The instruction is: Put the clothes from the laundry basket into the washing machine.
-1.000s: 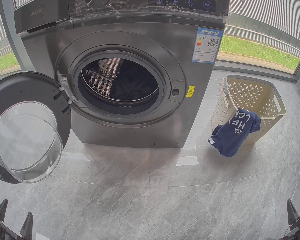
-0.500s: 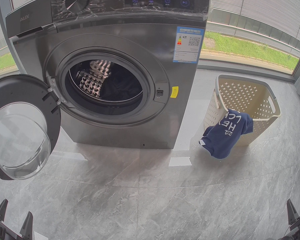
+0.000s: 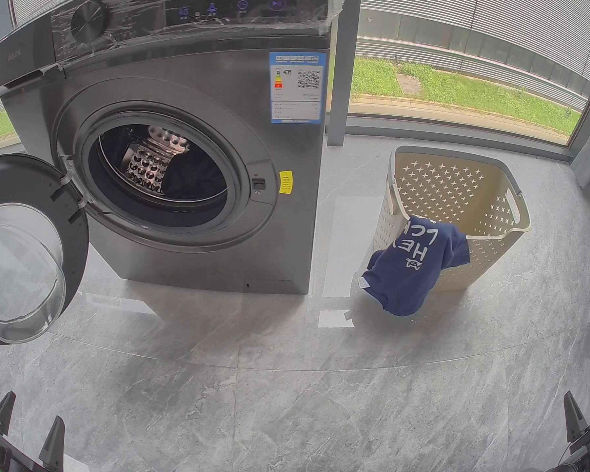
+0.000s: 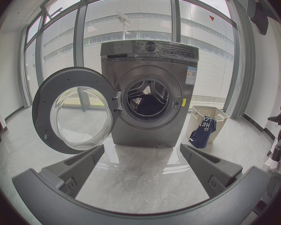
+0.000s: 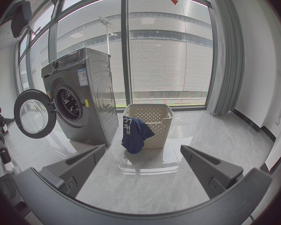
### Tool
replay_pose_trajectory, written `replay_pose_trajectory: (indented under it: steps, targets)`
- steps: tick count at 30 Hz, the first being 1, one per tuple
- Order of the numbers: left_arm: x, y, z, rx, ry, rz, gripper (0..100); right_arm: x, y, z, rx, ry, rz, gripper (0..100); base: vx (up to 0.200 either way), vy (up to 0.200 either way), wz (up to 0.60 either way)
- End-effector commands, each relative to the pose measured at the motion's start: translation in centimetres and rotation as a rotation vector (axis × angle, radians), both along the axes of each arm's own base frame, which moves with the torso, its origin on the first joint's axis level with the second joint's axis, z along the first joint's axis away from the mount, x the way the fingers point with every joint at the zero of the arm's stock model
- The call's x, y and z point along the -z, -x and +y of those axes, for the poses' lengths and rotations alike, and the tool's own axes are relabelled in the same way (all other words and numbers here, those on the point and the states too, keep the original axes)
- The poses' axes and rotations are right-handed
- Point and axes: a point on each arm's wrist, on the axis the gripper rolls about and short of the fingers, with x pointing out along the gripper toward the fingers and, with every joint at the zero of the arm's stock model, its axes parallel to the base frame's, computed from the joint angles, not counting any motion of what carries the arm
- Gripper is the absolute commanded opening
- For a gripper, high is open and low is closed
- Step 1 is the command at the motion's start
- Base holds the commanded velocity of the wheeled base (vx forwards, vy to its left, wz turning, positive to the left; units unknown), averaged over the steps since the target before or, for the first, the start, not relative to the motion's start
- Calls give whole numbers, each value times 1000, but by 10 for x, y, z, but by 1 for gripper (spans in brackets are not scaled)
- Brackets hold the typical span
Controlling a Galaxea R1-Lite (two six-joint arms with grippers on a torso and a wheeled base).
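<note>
One navy shirt [image 3: 413, 267] draped over the basket's [image 3: 457, 154] near rim, part of it inside, most of it hanging down the outer wall, hem close to the floor [image 3: 275, 388]. Cream basket upright on that floor, near the washer [image 3: 288, 231] on its right side but not touching, window behind. Round door [image 3: 19, 263] swung wide open to the left, glass bowl facing out; drum [image 3: 147, 162] exposed, something dark lying inside. Low at the near left, left gripper [image 3: 33, 411], well back from the washer, fingers [image 4: 81, 163] spread wide, gripping nothing. Low at the near right, right gripper [image 3: 587, 388], well apart from the basket, fingers [image 5: 209, 169] likewise spread, nothing between them. White print across the shirt's hanging side.
</note>
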Motion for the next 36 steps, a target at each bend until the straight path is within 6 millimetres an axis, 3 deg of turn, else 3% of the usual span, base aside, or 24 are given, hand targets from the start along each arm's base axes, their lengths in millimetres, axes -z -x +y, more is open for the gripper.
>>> replay_pose_trajectory:
  steps: [1, 4, 16, 36]
  targets:
    - [5, -1, 0, 0, 1, 12, 100, 5, -1, 0, 0, 0, 17, 100, 0, -200, 0]
    - [5, -1, 0, 0, 1, 12, 100, 5, -1, 0, 1, 0, 19, 100, 0, -200, 0]
    - [5, -1, 0, -6, 15, 12, 100, 5, -1, 0, 0, 0, 19, 100, 0, 0, 0]
    - [4, -1, 0, -4, 14, 10, 100, 5, -1, 0, 0, 0, 19, 100, 0, -180, 0]
